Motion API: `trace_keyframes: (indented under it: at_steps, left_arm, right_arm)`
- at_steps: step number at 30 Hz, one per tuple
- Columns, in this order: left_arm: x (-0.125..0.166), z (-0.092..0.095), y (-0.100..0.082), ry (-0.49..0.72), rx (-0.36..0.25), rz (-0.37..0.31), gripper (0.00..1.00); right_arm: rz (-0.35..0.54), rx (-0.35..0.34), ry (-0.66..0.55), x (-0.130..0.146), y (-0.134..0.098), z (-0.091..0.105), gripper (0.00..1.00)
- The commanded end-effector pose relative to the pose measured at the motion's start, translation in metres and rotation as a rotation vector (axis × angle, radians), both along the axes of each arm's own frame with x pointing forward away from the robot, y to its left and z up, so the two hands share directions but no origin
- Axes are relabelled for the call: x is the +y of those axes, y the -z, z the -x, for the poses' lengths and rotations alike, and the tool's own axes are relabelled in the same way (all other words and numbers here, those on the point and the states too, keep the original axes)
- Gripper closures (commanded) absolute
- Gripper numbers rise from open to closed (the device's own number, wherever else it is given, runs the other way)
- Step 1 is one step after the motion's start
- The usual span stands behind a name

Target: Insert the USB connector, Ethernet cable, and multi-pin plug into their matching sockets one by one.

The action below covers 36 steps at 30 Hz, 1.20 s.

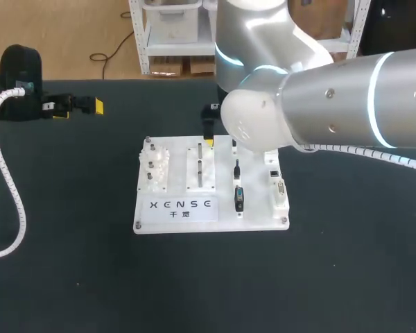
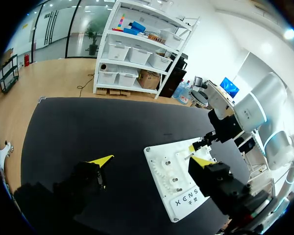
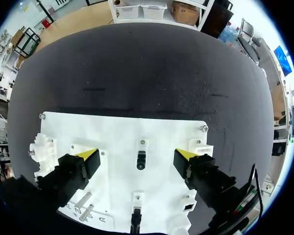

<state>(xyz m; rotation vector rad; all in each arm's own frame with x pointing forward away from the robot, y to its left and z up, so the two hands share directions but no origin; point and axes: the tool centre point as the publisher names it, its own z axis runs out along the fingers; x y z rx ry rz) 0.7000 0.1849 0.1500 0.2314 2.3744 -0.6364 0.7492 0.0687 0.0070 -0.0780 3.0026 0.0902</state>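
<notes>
The white board [image 1: 173,208] lies mid-table. A row of black connectors stands on it: a small one [image 3: 141,160] at the far end, a thin one [image 1: 236,168] in the middle, and a wider plug [image 1: 239,198] nearest the front. Sockets [image 1: 278,186] line the board's right edge. My right gripper [image 3: 138,155] hangs open over the board's far part, and the small far connector lies between its fingers, untouched. In the head view my own arm hides all of it but one yellow fingertip [image 1: 209,143]. My left gripper [image 1: 80,109] is open and empty above the bare table, far to the left.
Clear gear parts [image 1: 154,166] stand on the board's left side, with two metal bars [image 1: 200,166] beside them. Black table mat [image 1: 347,263] surrounds the board. My right arm's bulky elbow [image 1: 263,118] looms above the board's far right corner.
</notes>
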Motion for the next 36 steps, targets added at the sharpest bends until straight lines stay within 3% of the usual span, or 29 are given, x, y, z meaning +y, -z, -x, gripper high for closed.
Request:
trace_keyframes:
  at_steps: [1, 2, 3, 4, 5, 9, 26, 31, 36]
  left_arm:
    - [0.000, 0.000, 0.000, 0.000, 0.000, 0.000, 0.00]
    - [0.000, 0.000, 0.000, 0.000, 0.000, 0.000, 0.00]
    - [0.000, 0.000, 0.000, 0.000, 0.000, 0.000, 0.00]
    - [0.000, 0.000, 0.000, 0.000, 0.000, 0.000, 0.00]
    - [0.000, 0.000, 0.000, 0.000, 0.000, 0.000, 0.00]
    - [0.000, 0.000, 0.000, 0.000, 0.000, 0.000, 0.00]
    - [0.000, 0.000, 0.000, 0.000, 0.000, 0.000, 0.00]
    - [0.000, 0.000, 0.000, 0.000, 0.000, 0.000, 0.00]
    - [0.000, 0.000, 0.000, 0.000, 0.000, 0.000, 0.00]
  right_arm:
    - [-0.003, -0.010, 0.003, -0.003, -0.001, 0.005, 0.00]
    - [-0.006, -0.007, 0.004, -0.004, -0.001, 0.006, 0.07]
    - [-0.006, -0.006, 0.004, -0.004, 0.000, 0.006, 0.28]
    - [-0.006, -0.005, 0.004, -0.004, 0.001, 0.006, 0.42]
    - [-0.006, -0.003, 0.004, -0.004, 0.001, 0.006, 0.51]
    - [-0.011, -0.001, 0.002, -0.004, 0.002, 0.006, 0.56]
    - [-0.021, 0.011, 0.009, -0.005, 0.004, -0.003, 0.62]
    - [-0.022, 0.011, 0.004, -0.004, 0.003, -0.004, 0.70]
    - [-0.024, 0.012, 0.005, -0.003, 0.003, -0.005, 0.72]
